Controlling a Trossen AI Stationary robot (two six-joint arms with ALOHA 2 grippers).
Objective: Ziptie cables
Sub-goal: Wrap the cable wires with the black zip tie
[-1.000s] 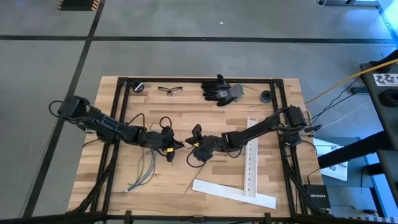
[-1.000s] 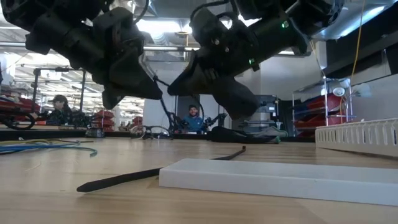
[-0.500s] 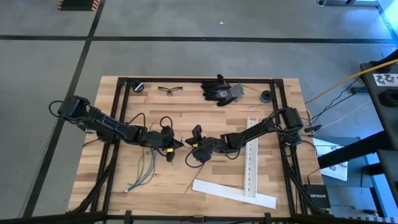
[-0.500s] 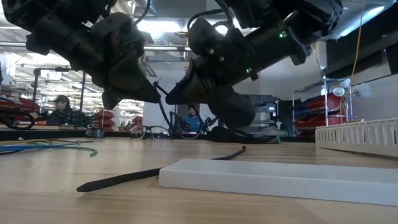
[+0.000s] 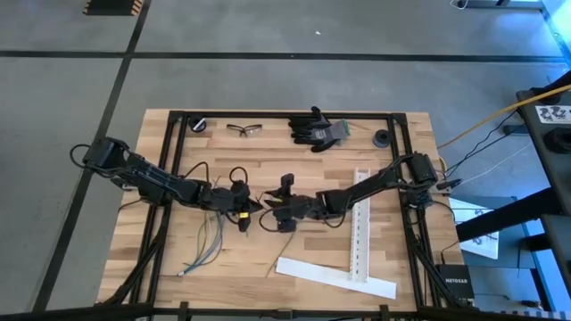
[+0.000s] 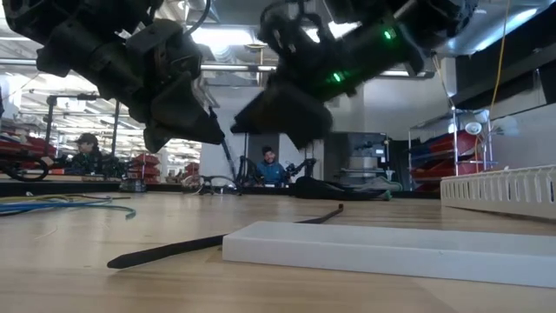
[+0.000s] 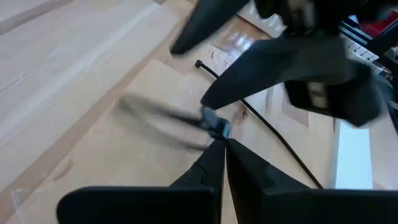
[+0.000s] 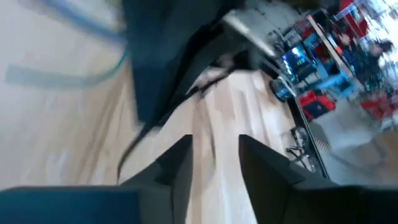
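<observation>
Left gripper [image 5: 255,207]: my fingers pinched together on 1 ziptie [image 7: 214,124], mid-table.
Right gripper [image 5: 268,220]: my fingers apart, empty, facing it.
Cables [image 5: 207,242]: lying beside.

Cables [image 5: 207,242] left of ziptie [image 5: 284,251] on table [image 5: 268,152]; gloves [image 5: 317,130] behind.
</observation>
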